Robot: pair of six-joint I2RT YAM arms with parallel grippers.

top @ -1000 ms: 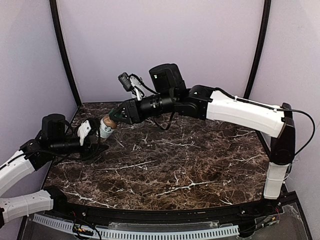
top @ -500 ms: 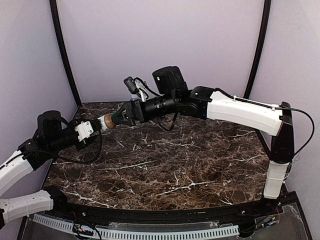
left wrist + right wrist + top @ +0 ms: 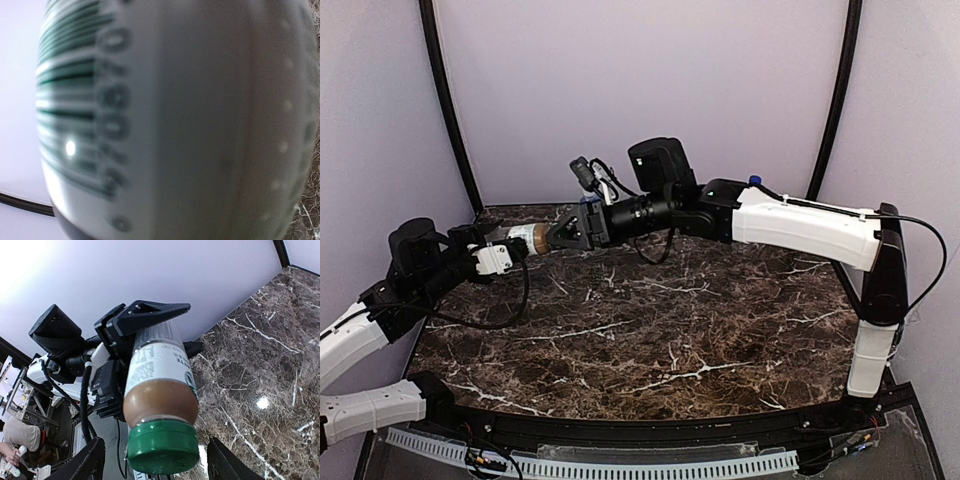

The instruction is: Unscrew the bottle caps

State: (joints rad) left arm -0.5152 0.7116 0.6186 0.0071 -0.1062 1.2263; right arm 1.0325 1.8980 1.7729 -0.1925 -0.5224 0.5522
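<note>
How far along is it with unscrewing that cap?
Done: the left fingers hold the brown bottle sideways above the table. In hand: the open right fingers straddle its green cap without gripping. Left: the cap is still on, so gripping and twisting remain.

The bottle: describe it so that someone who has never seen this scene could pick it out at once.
Look above the left rear corner of the marble table, where the two arms meet. The bottle hangs there sideways, the left pincer clamped on its clear base end, the right pincer open round its cap. Brown drink and green cap mark it.
</note>
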